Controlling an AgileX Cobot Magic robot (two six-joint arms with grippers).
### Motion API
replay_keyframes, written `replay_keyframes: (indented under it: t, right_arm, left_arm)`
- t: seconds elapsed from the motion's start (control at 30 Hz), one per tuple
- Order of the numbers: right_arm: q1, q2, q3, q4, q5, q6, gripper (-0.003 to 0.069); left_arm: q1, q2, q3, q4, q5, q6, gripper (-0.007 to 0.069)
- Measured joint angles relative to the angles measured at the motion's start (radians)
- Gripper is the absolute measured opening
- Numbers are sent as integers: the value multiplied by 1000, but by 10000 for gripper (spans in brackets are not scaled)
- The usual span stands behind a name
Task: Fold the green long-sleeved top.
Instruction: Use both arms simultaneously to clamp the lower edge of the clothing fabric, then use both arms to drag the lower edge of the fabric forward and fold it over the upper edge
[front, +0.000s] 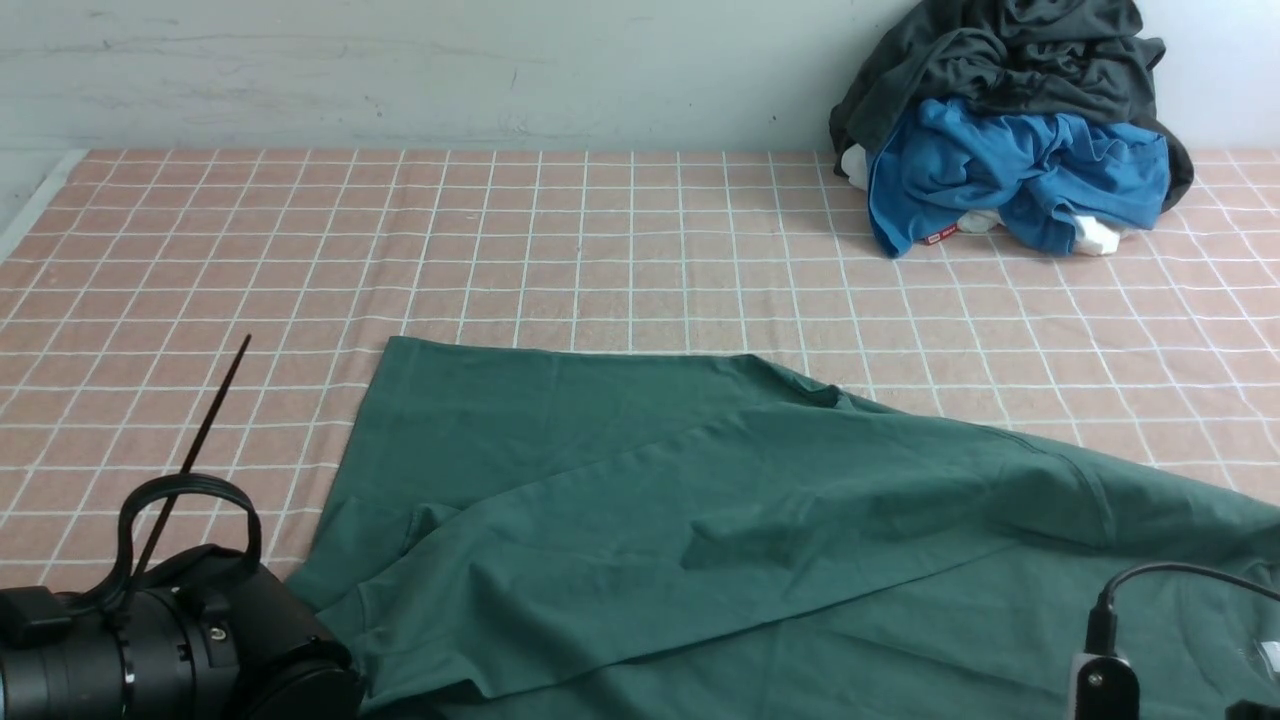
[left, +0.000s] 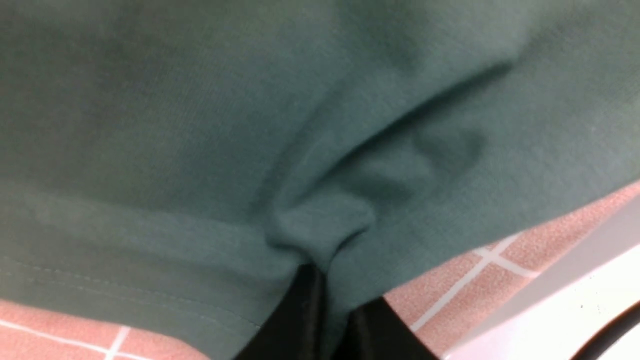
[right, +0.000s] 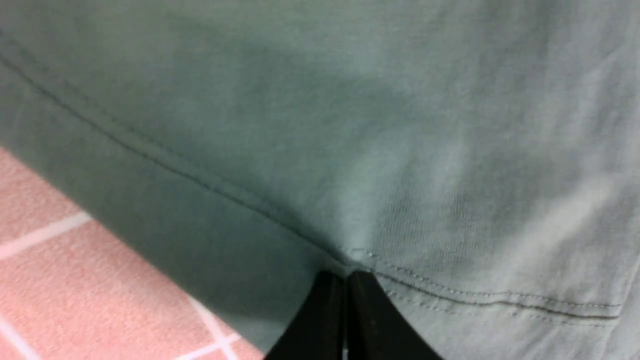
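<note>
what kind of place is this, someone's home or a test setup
Probably a robot clothes-folding test bench: pink white-gridded cloth covering, dark green knit top laid out on it, bright blue and charcoal garments heaped by the pale wall.

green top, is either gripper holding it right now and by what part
Both hold the green long-sleeved top: the left gripper pinches a bunched fold just inside its stitched hem, and the right gripper pinches the stitched hem itself.

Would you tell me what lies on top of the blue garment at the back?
A dark grey garment is heaped on the blue garment. Beneath, white bits peek out; the rest under it is hidden.
</note>
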Motion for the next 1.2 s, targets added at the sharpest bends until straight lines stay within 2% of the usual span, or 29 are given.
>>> replay_keyframes:
  t: [0.2, 0.33, 0.43, 0.47, 0.5, 0.57, 0.6, 0.63, 0.67, 0.73, 0.77, 0.87, 1.03, 1.2]
  right_arm:
    - [0, -16, -105, 104, 182, -113, -9]
    - [-29, -20, -192, 142, 285, -142, -9]
    - [-85, -20, -250, 149, 305, -148, -10]
    - [-150, -20, -290, 153, 306, -150, -10]
    - [-157, -20, -295, 153, 306, -151, -10]
    - [-255, -18, -368, 173, 306, -157, -10]
    - [-271, -18, -381, 177, 306, -159, -10]
    - [-339, -5, -435, 202, 306, -171, -10]
    - [-339, -5, -441, 205, 306, -171, -10]
    - [-422, 39, -536, 260, 308, -200, -10]
    - [-433, 48, -544, 265, 308, -205, -10]
    - [-500, 155, -697, 340, 325, -246, -10]
    - [-529, 339, -904, 369, 356, -269, -10]
    - [-544, 511, -1111, 374, 404, -270, -10]
  left_arm:
    - [0, 0, 0, 0, -3, 0, 13]
    - [0, 0, -7, 0, 4, 0, 13]
    - [0, -3, -31, 1, 30, -4, 13]
    - [0, -17, -57, 9, 59, -10, 13]
    - [0, -17, -61, 9, 63, -10, 13]
    - [1, -41, -128, 42, 101, -31, 13]
    - [3, -45, -135, 47, 104, -34, 13]
    - [19, -55, -198, 74, 120, -45, 13]
    - [23, -56, -205, 76, 120, -46, 13]
    - [90, -55, -302, 98, 129, -47, 16]
    - [96, -54, -320, 99, 129, -47, 16]
    - [225, 1, -490, 107, 137, 5, 16]
    - [351, 152, -755, 109, 158, 81, 16]
    - [422, 320, -1011, 109, 189, 121, 16]
